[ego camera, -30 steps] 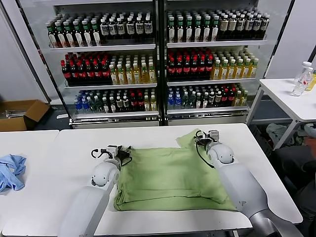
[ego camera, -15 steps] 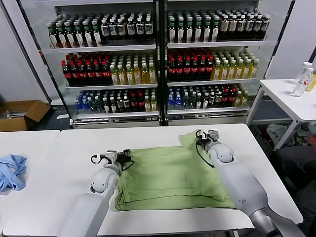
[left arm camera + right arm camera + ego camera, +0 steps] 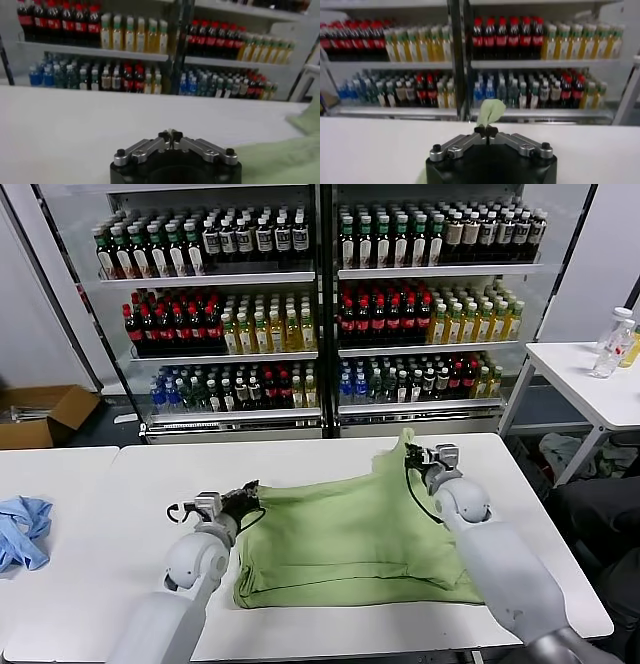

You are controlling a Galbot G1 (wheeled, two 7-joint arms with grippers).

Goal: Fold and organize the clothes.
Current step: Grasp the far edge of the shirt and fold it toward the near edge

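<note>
Green soft cotton fills the middle of the white table in the head view: the light green short-sleeved polo shirt lies flat and wide, long axis running left to right between the two arms. At its far right corner the right gripper pinches a peak of cloth lifted off the surface; at the far left corner the left gripper sits at the shirt's edge. Each arm is on its own corner, and the near hem lies toward the robot, so a fold would carry the far edge that way, I judge.

From the left wrist, the left gripper has its fingers pressed together; green cloth shows off to one side, but whether any is caught between the tips I cannot tell.

From the right wrist, the right gripper is closed with a tongue of green fabric standing up out of the tips, so it has the shirt.
</note>
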